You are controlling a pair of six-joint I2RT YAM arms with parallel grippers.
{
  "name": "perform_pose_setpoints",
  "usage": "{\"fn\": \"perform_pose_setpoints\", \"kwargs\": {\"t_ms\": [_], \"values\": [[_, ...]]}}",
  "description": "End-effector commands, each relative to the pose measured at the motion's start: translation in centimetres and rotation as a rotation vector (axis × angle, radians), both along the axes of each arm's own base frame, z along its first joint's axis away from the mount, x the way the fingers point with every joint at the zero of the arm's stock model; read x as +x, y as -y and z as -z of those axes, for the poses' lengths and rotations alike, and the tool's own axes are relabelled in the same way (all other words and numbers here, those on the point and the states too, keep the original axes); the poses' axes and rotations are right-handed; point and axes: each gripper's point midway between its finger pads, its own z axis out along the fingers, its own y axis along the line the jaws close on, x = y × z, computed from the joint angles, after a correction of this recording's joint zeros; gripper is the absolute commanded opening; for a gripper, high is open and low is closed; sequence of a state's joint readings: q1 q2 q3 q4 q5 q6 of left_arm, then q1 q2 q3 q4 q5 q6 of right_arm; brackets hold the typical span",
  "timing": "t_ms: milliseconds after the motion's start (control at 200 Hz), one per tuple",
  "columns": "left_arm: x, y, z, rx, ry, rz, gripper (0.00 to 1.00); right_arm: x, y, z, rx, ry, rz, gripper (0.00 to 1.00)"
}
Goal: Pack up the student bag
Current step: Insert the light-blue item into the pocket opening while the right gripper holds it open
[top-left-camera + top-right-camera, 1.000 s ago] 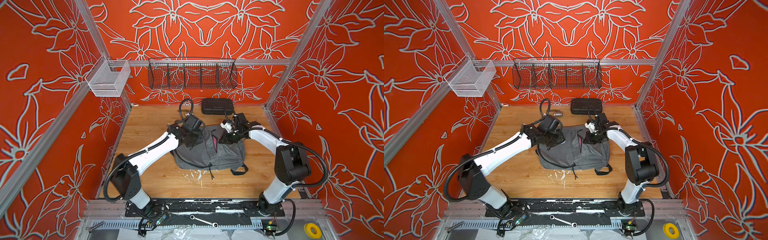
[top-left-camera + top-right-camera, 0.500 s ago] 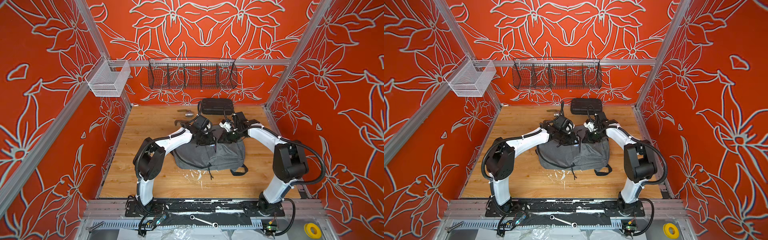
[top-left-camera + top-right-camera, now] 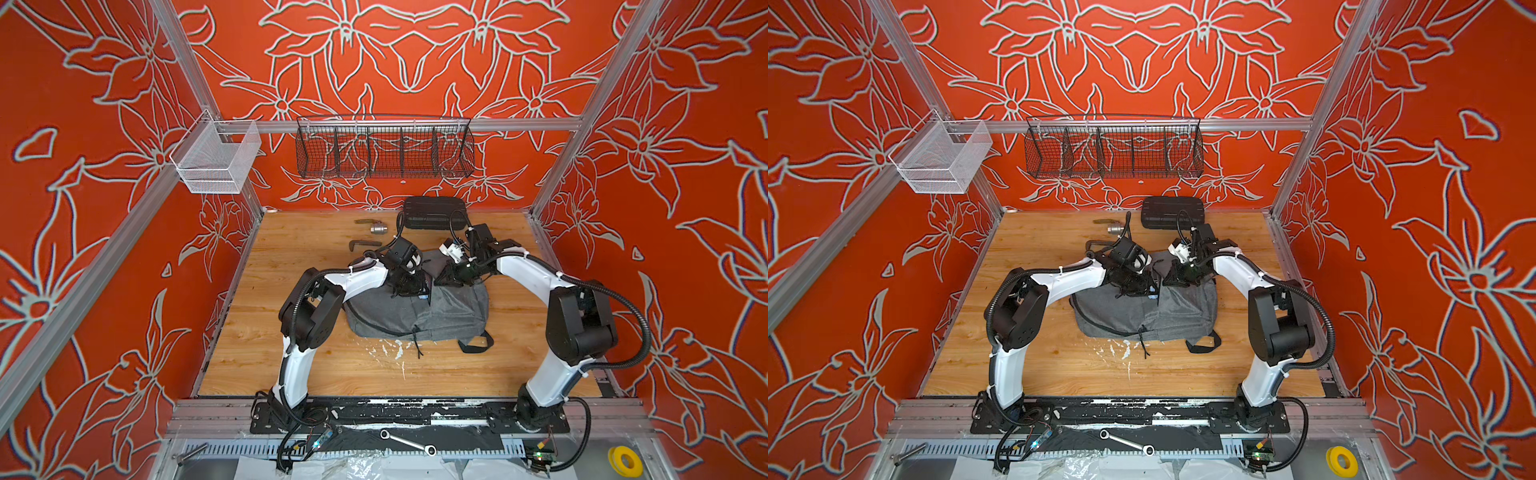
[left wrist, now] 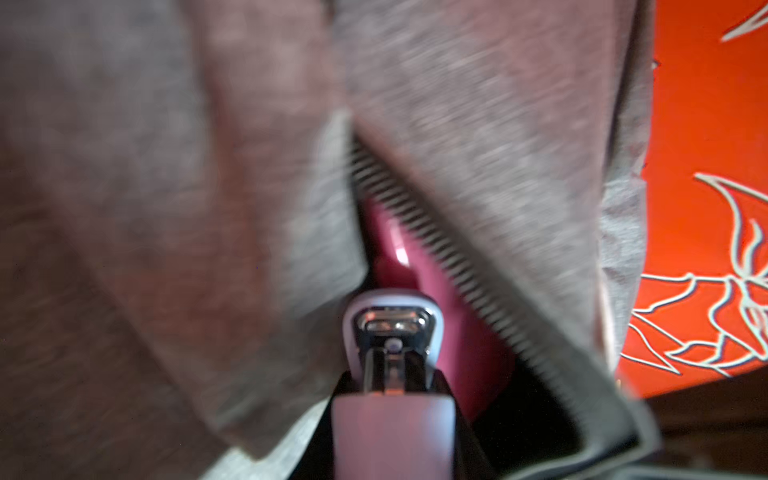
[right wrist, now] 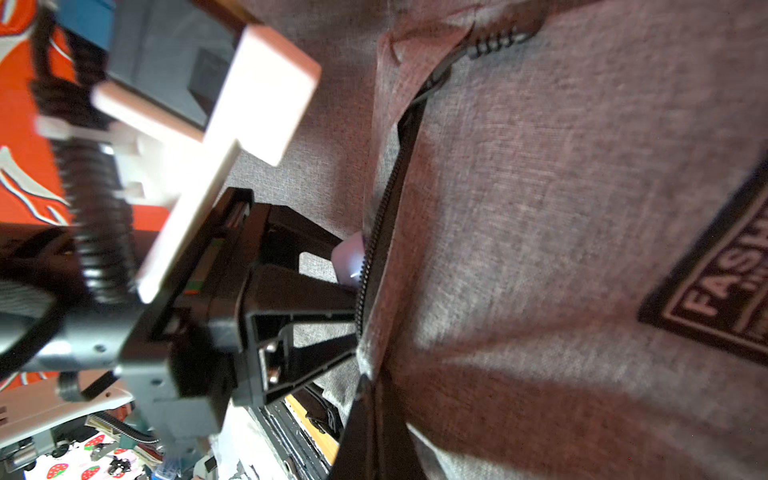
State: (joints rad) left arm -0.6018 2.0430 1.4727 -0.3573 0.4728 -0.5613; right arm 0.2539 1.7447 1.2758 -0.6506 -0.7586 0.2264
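1. The student bag (image 3: 455,307) lies flat on the wooden table (image 3: 291,340). It is close to the black ribbed case (image 3: 434,212), on the side of the case that faces the arm bases, and both top views show it there
2. White flecks (image 3: 390,347) dot the table just past the bag's edge farthest from the case
3. The left gripper (image 3: 409,284) is down on the end of the bag nearest the case, level with the case's left end. Its jaws are clamped on a small pale object (image 4: 390,328) with a metal front
4. In the left wrist view that object pokes into the bag's open zipper (image 4: 449,255). The zipper's teeth run along one grey flap, and a glossy pink surface (image 4: 415,266) shows in the gap
5. The right gripper (image 3: 451,277) is at the same end of the bag, level with the case's right half and just beside the left gripper. Its jaws are clenched tight, and I cannot tell whether any bag fabric is pinched between them
6. The right wrist view shows the dark logo patch (image 5: 715,291) on the grey fabric, with the zipper line running between it and the left gripper
7. A small metal fitting (image 3: 378,227) and a dark bent bar (image 3: 363,244) lie on the table to the left of the case, the bar nearer the bag
8. A black wire basket (image 3: 384,151) hangs on the wall above the case
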Motion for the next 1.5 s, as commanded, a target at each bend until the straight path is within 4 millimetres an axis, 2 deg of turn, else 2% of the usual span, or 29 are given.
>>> {"fn": "perform_pose_setpoints", "kwargs": {"t_ms": [0, 85, 170, 245, 295, 345, 425, 500, 620, 676, 751, 796, 831, 986, 1086, 1136, 1261, 1391, 1496], "values": [[1.1, 1.3, -2.1, -0.084, 0.043, 0.011, 0.17, -0.3, -0.9, -1.8, 0.087, 0.016, -0.015, 0.00], [2.0, 3.3, -3.4, -0.165, 0.053, 0.030, 0.19, -0.8, -1.0, -1.8, 0.101, 0.009, -0.026, 0.00], [1.9, 5.0, -4.5, -0.219, 0.086, 0.070, 0.22, -1.0, -1.3, -2.0, 0.134, 0.007, -0.025, 0.00], [1.8, 6.0, -5.1, -0.259, 0.114, 0.099, 0.29, -1.2, -1.7, -2.1, 0.168, -0.002, -0.026, 0.00], [2.1, 6.1, -4.8, -0.253, 0.123, 0.085, 0.37, -1.3, -1.8, -1.9, 0.177, -0.010, -0.025, 0.00], [2.7, 5.9, -3.5, -0.210, 0.105, 0.059, 0.47, -1.4, -1.9, -1.8, 0.182, -0.017, -0.023, 0.00], [2.8, 6.2, -1.5, -0.178, 0.053, 0.061, 0.53, -1.4, -2.0, -1.7, 0.192, -0.020, -0.017, 0.00], [2.7, 6.7, -1.1, -0.182, 0.051, 0.061, 0.62, -1.3, -2.2, -1.7, 0.211, -0.021, -0.013, 0.00], [2.2, 6.6, -1.4, -0.145, 0.080, 0.066, 0.64, -0.9, -1.8, -0.7, 0.183, -0.030, 0.015, 0.00], [2.1, 6.0, -1.6, -0.119, 0.089, 0.045, 0.70, -0.7, -1.7, -0.3, 0.179, -0.037, 0.027, 0.00], [2.2, 4.7, -2.9, -0.068, 0.146, 0.014, 0.80, -0.5, -1.5, -0.1, 0.175, -0.028, 0.041, 0.00], [2.4, 3.8, -3.7, -0.019, 0.187, -0.004, 0.90, -0.2, -1.3, -0.4, 0.175, -0.012, 0.053, 0.00], [2.4, 2.9, -4.0, 0.025, 0.205, -0.022, 1.00, 0.0, -1.2, -0.5, 0.170, 0.002, 0.062, 0.05], [2.1, 0.0, -4.4, 0.195, 0.208, -0.036, 0.97, 0.8, -0.4, -0.2, 0.108, 0.039, 0.095, 0.09], [1.7, -0.7, -5.0, 0.244, 0.188, -0.026, 0.98, 1.3, 0.1, 0.7, 0.062, 0.034, 0.121, 0.10], [1.5, -1.3, -5.0, 0.271, 0.172, -0.039, 1.00, 1.5, 0.1, 0.9, 0.059, 0.031, 0.120, 0.16], [1.3, -3.3, -5.9, 0.333, 0.190, -0.080, 0.95, 1.8, -0.3, 1.0, 0.048, 0.050, 0.106, 0.29], [2.2, -5.9, -7.0, 0.396, 0.205, -0.132, 0.89, 2.4, 0.2, 1.5, -0.100, 0.103, 0.113, 0.43], [2.7, -7.2, -6.7, 0.413, 0.157, -0.136, 0.89, 3.1, 0.8, 1.2, -0.193, 0.165, 0.155, 0.49]]}}
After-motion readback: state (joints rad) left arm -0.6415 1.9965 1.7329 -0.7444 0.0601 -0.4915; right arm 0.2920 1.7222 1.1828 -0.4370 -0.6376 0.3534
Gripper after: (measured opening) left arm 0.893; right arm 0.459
